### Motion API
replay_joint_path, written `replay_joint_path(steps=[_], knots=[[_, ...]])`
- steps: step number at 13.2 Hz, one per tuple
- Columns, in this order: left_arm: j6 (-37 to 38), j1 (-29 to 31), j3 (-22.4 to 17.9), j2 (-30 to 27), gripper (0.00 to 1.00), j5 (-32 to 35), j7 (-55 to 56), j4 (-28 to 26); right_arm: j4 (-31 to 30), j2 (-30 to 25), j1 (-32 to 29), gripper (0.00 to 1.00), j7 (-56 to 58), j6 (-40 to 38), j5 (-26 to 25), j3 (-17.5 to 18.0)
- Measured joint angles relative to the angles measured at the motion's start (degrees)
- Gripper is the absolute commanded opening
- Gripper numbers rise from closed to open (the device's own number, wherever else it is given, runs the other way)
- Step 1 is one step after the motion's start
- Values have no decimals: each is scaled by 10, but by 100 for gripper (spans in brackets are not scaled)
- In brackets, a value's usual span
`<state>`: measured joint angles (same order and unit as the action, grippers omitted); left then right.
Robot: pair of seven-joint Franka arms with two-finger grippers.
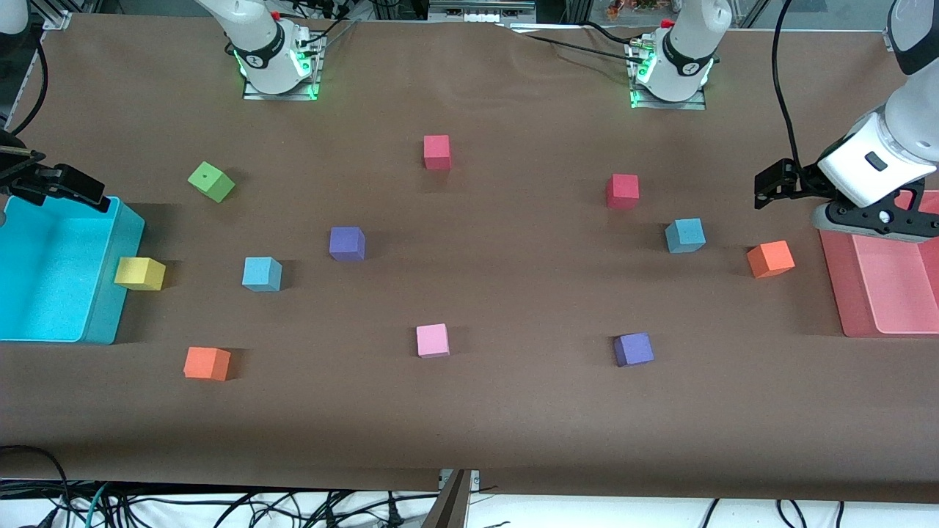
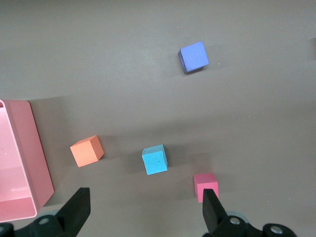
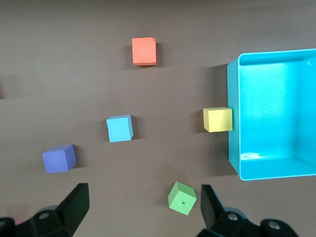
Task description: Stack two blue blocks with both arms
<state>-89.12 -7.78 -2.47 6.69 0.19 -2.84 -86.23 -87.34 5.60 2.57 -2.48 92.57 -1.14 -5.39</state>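
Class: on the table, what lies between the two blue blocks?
In the front view, one blue block sits toward the right arm's end, the other toward the left arm's. One purple cube lies near that line; otherwise bare brown table.

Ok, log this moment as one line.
stage: not started | blue blocks: apart on table | left gripper: open, above table beside pink bin | right gripper: open, above table beside cyan bin

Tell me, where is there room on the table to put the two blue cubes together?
Bare cloth lies in the middle, bordered by the purple cube, the pink cube, the red cube and another purple cube. It is more crowded around each blue cube, near the bins.
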Motion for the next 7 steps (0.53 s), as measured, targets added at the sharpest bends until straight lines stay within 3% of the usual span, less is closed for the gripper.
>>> replay_joint_path(steps=[7], knots=[[0, 0, 0, 4, 100, 0, 0, 0, 0, 0, 0, 100, 0, 0, 0, 0]])
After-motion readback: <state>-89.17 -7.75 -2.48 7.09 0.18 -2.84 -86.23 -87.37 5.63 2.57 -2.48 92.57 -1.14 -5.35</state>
